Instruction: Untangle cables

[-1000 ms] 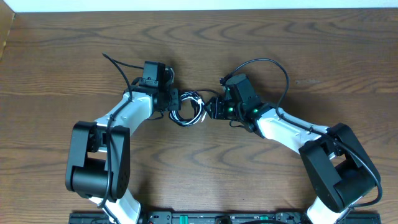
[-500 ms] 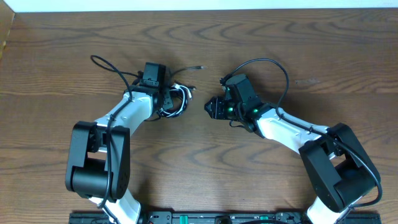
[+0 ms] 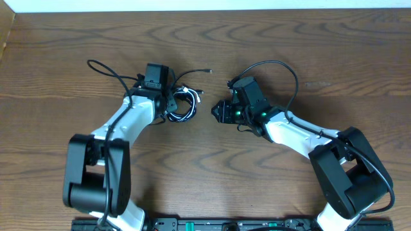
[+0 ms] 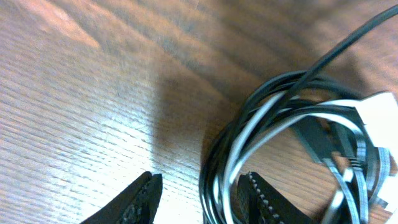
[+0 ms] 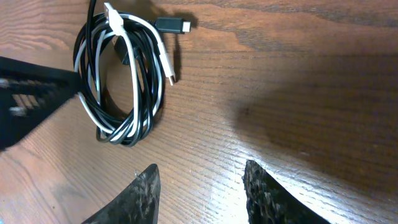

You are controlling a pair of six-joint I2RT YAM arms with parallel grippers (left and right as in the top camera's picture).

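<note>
The cables [image 3: 185,108], one black and one white, lie looped together in a small bundle on the wood table. My left gripper [image 3: 173,102] is at the bundle's left edge. In the left wrist view its fingers [image 4: 200,183] are apart, with strands of the bundle [image 4: 311,140] between them and one finger inside the loop. My right gripper [image 3: 217,110] is open and empty, a short gap to the right of the bundle. The right wrist view shows the whole bundle [image 5: 144,93] with its plug ends ahead of the open jaws [image 5: 202,174].
A loose black cable end [image 3: 204,69] runs up and right from the bundle. Thicker black arm wires [image 3: 282,67] arc beside the left arm [image 3: 96,64] and above the right arm. The table's far edge [image 3: 205,9] runs along the top.
The bundle has moved left and slightly up with my left gripper, away from the right gripper that touched it a second ago. The right arm has stayed in place.
</note>
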